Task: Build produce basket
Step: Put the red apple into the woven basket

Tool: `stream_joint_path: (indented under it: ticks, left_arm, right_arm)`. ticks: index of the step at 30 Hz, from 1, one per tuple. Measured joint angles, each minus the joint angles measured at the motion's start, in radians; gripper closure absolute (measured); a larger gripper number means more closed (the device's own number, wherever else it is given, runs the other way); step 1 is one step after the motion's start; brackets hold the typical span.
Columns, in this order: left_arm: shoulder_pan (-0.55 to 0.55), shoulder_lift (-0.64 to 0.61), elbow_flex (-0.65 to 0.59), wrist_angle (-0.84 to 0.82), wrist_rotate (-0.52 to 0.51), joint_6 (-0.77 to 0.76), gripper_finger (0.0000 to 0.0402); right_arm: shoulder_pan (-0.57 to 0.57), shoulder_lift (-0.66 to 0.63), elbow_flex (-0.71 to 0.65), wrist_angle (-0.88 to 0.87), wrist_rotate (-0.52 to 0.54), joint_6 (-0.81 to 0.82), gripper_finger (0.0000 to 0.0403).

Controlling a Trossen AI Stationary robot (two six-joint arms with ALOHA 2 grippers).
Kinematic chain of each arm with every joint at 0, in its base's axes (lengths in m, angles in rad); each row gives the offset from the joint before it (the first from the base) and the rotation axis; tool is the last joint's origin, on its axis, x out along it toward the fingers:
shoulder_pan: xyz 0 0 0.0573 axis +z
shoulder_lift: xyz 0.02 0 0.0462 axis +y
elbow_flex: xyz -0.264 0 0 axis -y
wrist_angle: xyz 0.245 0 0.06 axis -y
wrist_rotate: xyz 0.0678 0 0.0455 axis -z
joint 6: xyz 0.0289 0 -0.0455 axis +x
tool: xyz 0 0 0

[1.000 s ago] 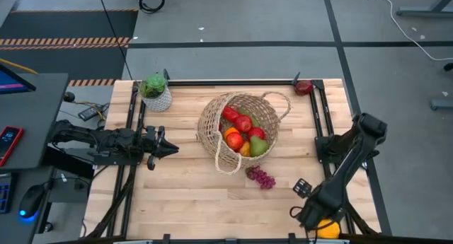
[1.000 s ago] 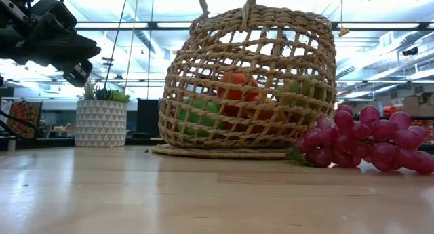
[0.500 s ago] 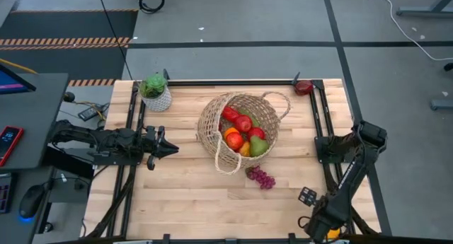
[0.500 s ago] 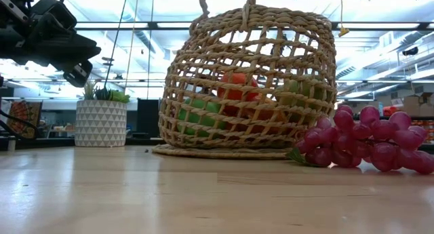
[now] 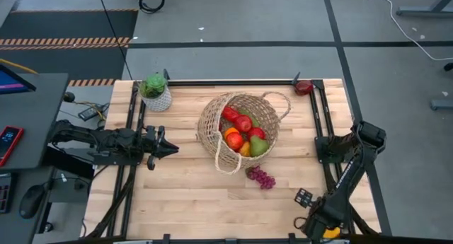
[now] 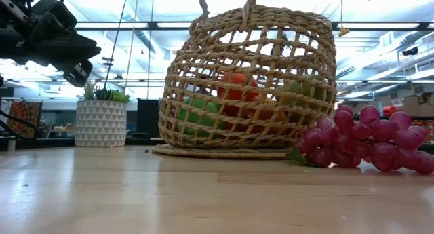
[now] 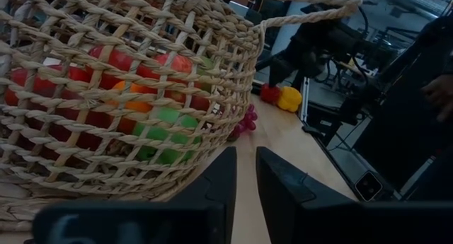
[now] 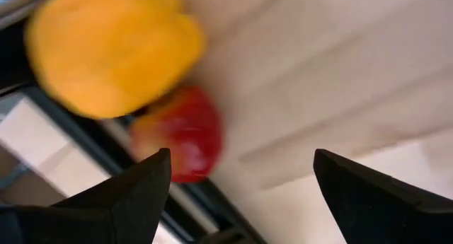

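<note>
The woven tan basket (image 5: 237, 131) stands mid-table and holds red apples, an orange and green fruit; it also shows in the low view (image 6: 251, 78) and the left wrist view (image 7: 106, 95). Purple grapes (image 5: 261, 177) lie on the table beside the basket's near right side. A yellow pepper (image 8: 113, 49) and a red pepper (image 8: 180, 134) lie at the table's near right corner. My right gripper (image 8: 241, 194) is open just above them, touching nothing. My left gripper (image 5: 170, 150) is shut and empty, left of the basket and above the table.
A small white pot with a green plant (image 5: 155, 92) stands at the far left corner. A red fruit (image 5: 304, 86) sits at the far right corner on the black frame. Bare wood lies along the near edge and between my left gripper and the basket.
My right gripper has gone toward the table's near right corner and down toward the yellow pepper, staying open. The basket, the grapes and my left arm have kept still.
</note>
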Motion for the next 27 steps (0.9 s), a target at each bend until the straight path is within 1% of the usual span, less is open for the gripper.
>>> stream_joint_path:
  ticks: [3, 9, 14, 18, 21, 27]
  left_arm:
    - [0.000, 0.000, 0.000, 0.000, 0.000, 0.000, 0.0339]
    - [0.000, 0.000, 0.000, 0.000, 0.000, 0.000, 0.0344]
    - [0.000, 0.000, 0.000, -0.001, 0.000, 0.000, 0.0345]
    - [0.000, 0.000, 0.000, 0.000, 0.000, 0.000, 0.0340]
    - [0.000, 0.000, 0.000, -0.001, 0.000, 0.000, 0.0339]
    - [0.000, 0.000, 0.000, -0.001, 0.000, 0.000, 0.0343]
  right_arm:
    - [-0.036, 0.000, 0.000, -0.029, 0.029, 0.012, 0.0054]
    - [-0.073, 0.000, 0.000, -0.025, -0.028, 0.104, 0.0054]
    - [-0.032, 0.001, 0.000, -0.019, -0.090, 0.168, 0.0054]
    - [0.014, 0.001, 0.000, -0.014, -0.076, 0.180, 0.0054]
    - [0.036, 0.001, -0.011, 0.023, -0.075, 0.187, 0.0054]
    - [0.045, 0.001, -0.093, 0.065, -0.085, 0.281, 0.0054]
